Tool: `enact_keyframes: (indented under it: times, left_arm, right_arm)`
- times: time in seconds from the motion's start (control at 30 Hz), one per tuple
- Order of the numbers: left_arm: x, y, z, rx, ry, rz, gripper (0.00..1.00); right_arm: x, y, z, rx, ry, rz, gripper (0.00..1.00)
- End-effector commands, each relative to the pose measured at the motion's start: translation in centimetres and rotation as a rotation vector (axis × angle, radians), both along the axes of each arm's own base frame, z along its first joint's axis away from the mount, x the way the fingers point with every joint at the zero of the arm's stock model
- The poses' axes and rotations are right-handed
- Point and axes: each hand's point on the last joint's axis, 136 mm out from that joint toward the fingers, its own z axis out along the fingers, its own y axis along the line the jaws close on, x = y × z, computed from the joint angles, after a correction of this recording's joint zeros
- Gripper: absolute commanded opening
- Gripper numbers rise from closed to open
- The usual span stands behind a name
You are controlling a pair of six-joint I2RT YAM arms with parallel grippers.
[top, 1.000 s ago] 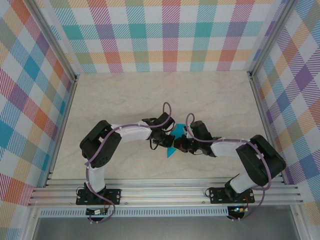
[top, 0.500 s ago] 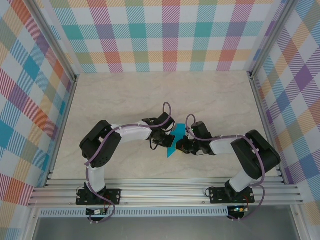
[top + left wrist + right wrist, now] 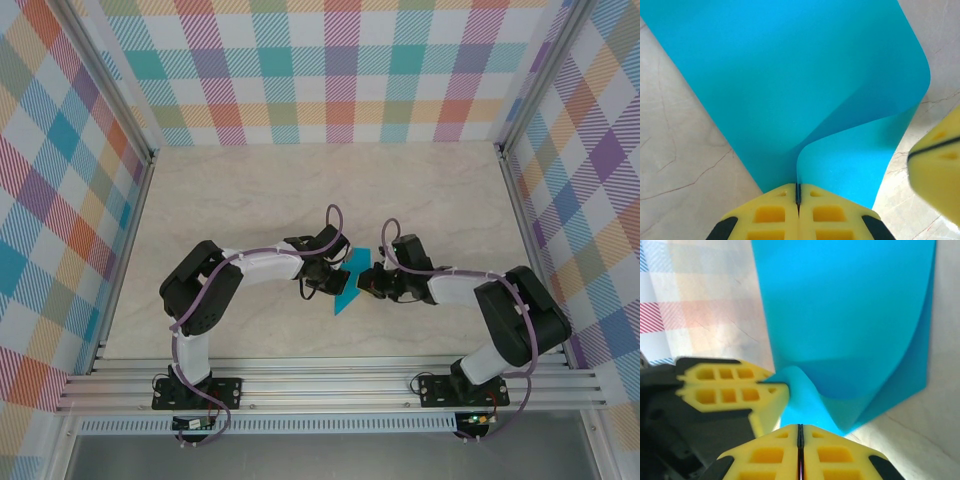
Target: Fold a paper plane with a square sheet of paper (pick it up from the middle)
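Observation:
The square sheet of paper (image 3: 347,298) is teal-blue and lies bent between my two grippers near the table's front middle. My left gripper (image 3: 330,285) is shut on one edge of it. In the left wrist view the sheet (image 3: 790,75) curls up out of the closed yellow jaws of that gripper (image 3: 798,189). My right gripper (image 3: 369,284) faces it from the right with its jaws shut. In the right wrist view the paper (image 3: 840,315) bulges just past the tips of this gripper (image 3: 800,428), and I see no paper in the seam. The left fingers (image 3: 725,385) pinch a corner there.
The pale marbled tabletop (image 3: 300,190) stretches behind the grippers. Plaid walls (image 3: 330,70) close in the back and both sides. An aluminium rail (image 3: 320,385) carries the arm bases along the front edge.
My right gripper has drawn back to the right, off the paper, so more of the sheet shows between the grippers. The left gripper has held still with its grip.

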Motion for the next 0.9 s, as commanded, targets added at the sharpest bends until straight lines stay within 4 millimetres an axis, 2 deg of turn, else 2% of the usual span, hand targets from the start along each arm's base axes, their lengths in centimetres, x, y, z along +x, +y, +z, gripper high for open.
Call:
enact_keyframes:
  times: [0.0, 0.13, 0.27, 0.33, 0.43, 0.67, 0.73, 0.87]
  left_arm:
    - [-1.5, 1.5, -3.8, 0.088, 0.075, -0.017, 0.0]
    - [-1.6, 1.5, -3.9, 0.089, 0.079, -0.018, 0.0]
    - [-1.6, 1.6, -3.9, 0.091, 0.078, -0.019, 0.0]
    - [-1.7, 1.7, -3.9, 0.093, 0.08, -0.022, 0.0]
    - [-1.8, 1.8, -4.0, 0.097, 0.083, -0.028, 0.0]
    - [-1.8, 1.8, -4.0, 0.096, 0.081, -0.027, 0.0]
    - [-1.8, 1.8, -4.0, 0.096, 0.081, -0.027, 0.0]
    - [-1.7, 1.7, -4.0, 0.098, 0.081, -0.027, 0.0]
  right_arm:
    - [0.4, 0.6, 0.7, 0.027, -0.008, 0.046, 0.09]
    - [0.8, 0.5, -0.8, 0.004, 0.019, 0.043, 0.09]
    - [0.2, -1.0, -3.6, -0.094, 0.062, 0.021, 0.09]
    - [0.0, -1.4, -4.2, -0.108, 0.073, 0.012, 0.09]
    - [0.1, -1.3, -3.9, -0.091, 0.079, 0.012, 0.09]
    - [1.8, -1.1, 0.4, 0.009, 0.003, 0.01, 0.1]
    - [2.0, -0.9, 0.6, 0.009, -0.001, 0.031, 0.09]
    - [2.3, -0.9, -0.6, -0.014, 0.028, 0.038, 0.09]
